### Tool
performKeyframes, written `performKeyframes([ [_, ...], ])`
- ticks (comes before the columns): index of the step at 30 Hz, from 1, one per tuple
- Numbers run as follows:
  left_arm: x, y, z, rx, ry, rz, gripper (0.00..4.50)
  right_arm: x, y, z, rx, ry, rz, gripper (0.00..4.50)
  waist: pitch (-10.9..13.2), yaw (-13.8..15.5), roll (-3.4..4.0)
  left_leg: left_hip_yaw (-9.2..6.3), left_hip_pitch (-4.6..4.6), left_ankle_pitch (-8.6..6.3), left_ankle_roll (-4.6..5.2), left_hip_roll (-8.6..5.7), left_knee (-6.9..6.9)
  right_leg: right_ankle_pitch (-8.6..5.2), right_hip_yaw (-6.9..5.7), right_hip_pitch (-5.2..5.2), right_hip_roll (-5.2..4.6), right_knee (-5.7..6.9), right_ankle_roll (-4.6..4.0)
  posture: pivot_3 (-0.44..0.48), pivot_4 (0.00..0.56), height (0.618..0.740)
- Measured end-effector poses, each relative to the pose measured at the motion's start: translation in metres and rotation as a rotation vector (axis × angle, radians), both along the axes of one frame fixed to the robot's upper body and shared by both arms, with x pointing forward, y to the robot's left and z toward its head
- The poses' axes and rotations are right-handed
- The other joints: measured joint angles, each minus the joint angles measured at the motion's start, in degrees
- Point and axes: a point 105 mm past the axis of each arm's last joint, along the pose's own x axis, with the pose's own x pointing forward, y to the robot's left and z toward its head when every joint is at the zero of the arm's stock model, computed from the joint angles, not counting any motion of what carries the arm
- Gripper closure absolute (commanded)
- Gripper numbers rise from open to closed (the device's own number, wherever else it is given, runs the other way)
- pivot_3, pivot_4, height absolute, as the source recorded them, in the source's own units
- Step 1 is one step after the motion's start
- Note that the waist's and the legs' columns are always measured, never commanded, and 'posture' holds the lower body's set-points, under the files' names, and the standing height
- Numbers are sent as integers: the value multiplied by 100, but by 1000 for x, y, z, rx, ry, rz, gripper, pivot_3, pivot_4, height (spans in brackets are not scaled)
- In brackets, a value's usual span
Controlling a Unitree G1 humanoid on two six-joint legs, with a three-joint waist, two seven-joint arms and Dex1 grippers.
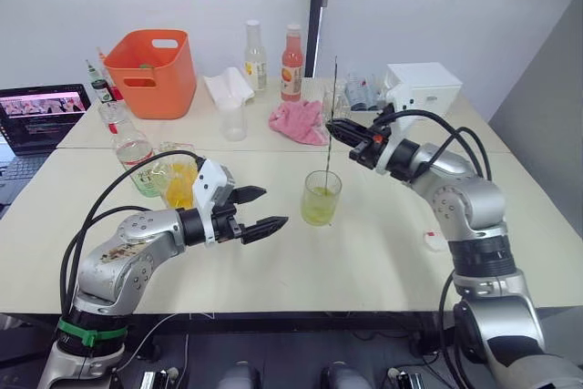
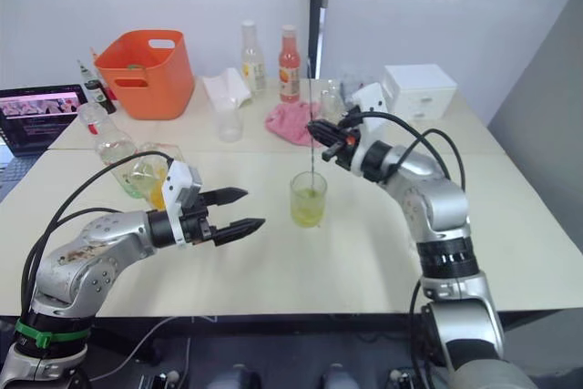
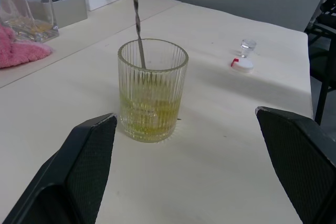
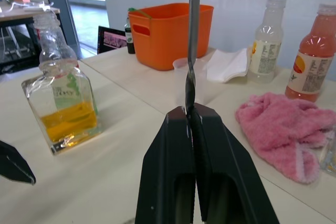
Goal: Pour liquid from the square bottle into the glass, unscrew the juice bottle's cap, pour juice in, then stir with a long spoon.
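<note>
Spoon standing in the glass, pinched by the right arm.

From the left: the juice bottle (image 1: 133,154) and the square bottle (image 1: 179,181) sit side by side near the table's edge; the left gripper (image 1: 260,209) hovers empty, its 2 fingers spread wide, aimed at the glass (image 1: 321,198) (yellow-green liquid inside). The long spoon (image 1: 330,138) stands upright in it — the right gripper (image 1: 339,130) is clamped on its stem — and the cap (image 1: 435,241) lies beyond, well apart.

Left gripper (image 1: 258,209) agape; right gripper (image 1: 333,127) clamped, forearm raised.
</note>
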Motion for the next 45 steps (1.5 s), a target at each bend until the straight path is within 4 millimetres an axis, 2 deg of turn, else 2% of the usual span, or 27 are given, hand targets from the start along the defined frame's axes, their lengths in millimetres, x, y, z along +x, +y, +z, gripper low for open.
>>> performKeyframes([
  [3, 0, 0, 0, 0, 1, 1, 31, -11, 2, -2, -8, 19, 38, 4500, 0, -3, 0, -3, 0, 0, 0, 1, 0, 0, 0, 0, 0, 1, 0, 0, 150, 715],
  [7, 0, 0, 0, -1, 1, 0, 31, -27, 18, 7, 20, 14, 113, 4500, 0, -36, 0, -19, 3, 0, 0, 5, -1, 0, 1, -1, 3, 2, 0, 0, 150, 715],
  [13, 0, 0, 0, -1, 2, 2, 31, -25, 34, 10, 93, 25, 126, 4500, 0, -31, 0, -20, 3, 0, 0, 2, 0, 0, 1, -1, 2, 2, 0, 0, 150, 715],
  [17, 0, 0, 0, -1, 2, 2, 31, -12, 29, 14, 99, -13, 69, 4500, 0, -9, 0, -15, 3, 0, 0, -1, 0, 0, 0, 1, 1, 1, 0, 0, 150, 715],
  [23, 0, 0, 0, -1, 1, 2, 31, -3, 14, 9, 55, -21, 8, 4500, 0, -9, 1, -14, 1, 0, 0, 0, -1, 0, 0, -2, 0, 2, 0, 0, 150, 715],
  [28, 0, 0, 0, -1, 1, 2, 31, -16, 6, 6, 0, -10, 43, 4500, 0, -8, 1, -17, 2, 0, 0, 0, -1, 0, 0, 0, 1, 0, 0, 0, 150, 715],
  [32, 0, 0, 0, -1, 0, 1, 31, -32, 17, 9, 5, 9, 121, 4500, 0, -35, 1, -21, 3, 0, 0, 4, -2, 0, 1, -1, 3, 1, 0, 0, 150, 715],
  [35, 0, 0, 0, 0, 0, 1, 31, -36, 28, 13, 51, 5, 162, 4500, 0, -49, 1, -22, 4, 0, 0, 5, -2, 0, 1, -1, 5, 2, 0, 0, 150, 715],
  [38, 0, 0, 0, 0, 0, 1, 31, -32, 34, 15, 92, 1, 160, 4500, 0, -39, 1, -19, 3, 0, 0, 3, -2, 0, 1, -1, 3, 0, 0, 0, 150, 715],
  [40, 0, 0, 0, 0, 0, 1, 31, -21, 32, 18, 121, -14, 123, 4500, 0, -33, 1, -16, 3, 0, 0, 1, -2, 0, 1, -1, 2, 0, 0, 0, 150, 715],
  [45, 0, 0, 0, 1, 0, 2, 31, 1, 9, 8, 91, -14, 6, 4500, 1, 7, 1, -2, -2, 0, 0, -4, -2, 0, -1, -2, -2, -3, 0, 0, 150, 715],
])
